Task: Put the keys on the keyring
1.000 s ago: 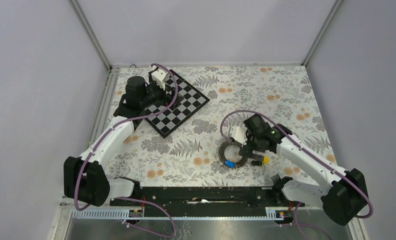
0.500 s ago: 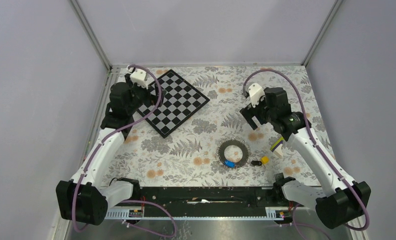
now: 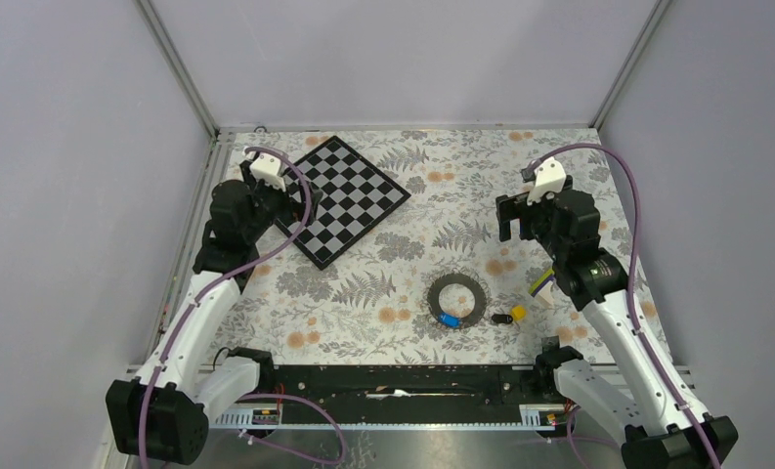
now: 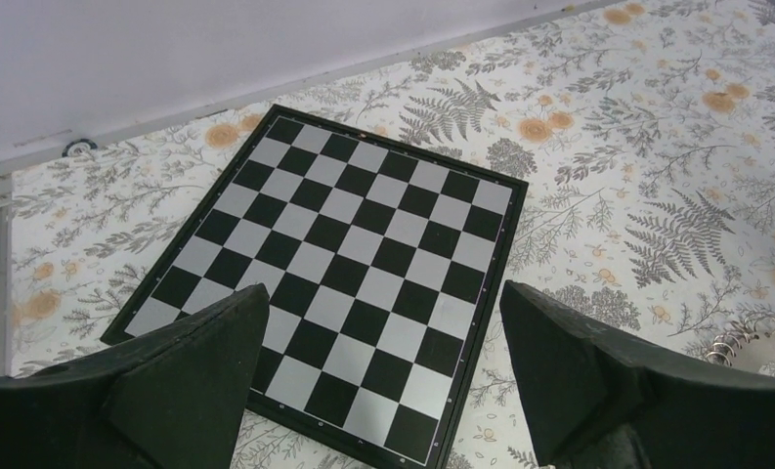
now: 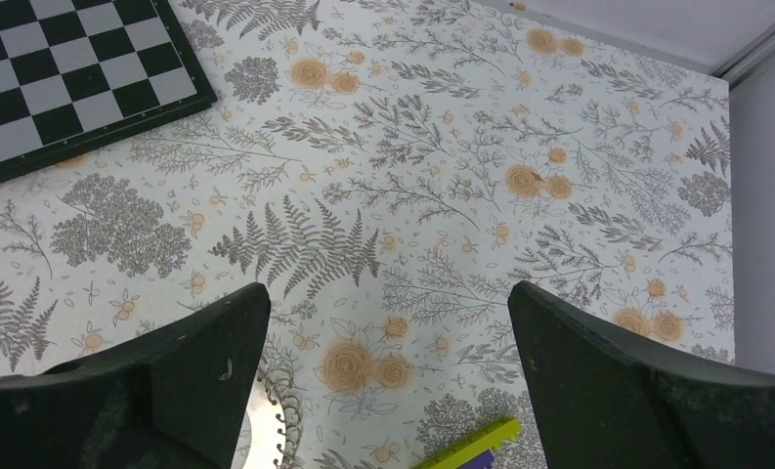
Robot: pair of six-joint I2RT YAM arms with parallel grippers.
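Far left: left arm (image 3: pixel 212 293) reaching up along the edge of the flowery surface (image 3: pixel 383 283), left jaws spread wide and holding nothing, hanging over the near left side of the black-and-white chessboard (image 3: pixel 349 200). From the left wrist: same chessboard (image 4: pixel 344 283) lying flat between the two dark tips, a bit of coiled metal at the right edge. Next, in the middle near the front: grey coiled keyring (image 3: pixel 458 299) lying flat, with the blue key (image 3: pixel 450 319) resting on its near rim. Just right of the ring and not touching it: black key (image 3: pixel 501 319), right beside a small yellow cube (image 3: pixel 519 313). A little further right: purple-and-lime stick (image 3: pixel 540 283), partly hidden by the right arm (image 3: pixel 608 293). Right jaws also spread wide and holding nothing, up over bare flowery cloth, well apart from ring and keys.
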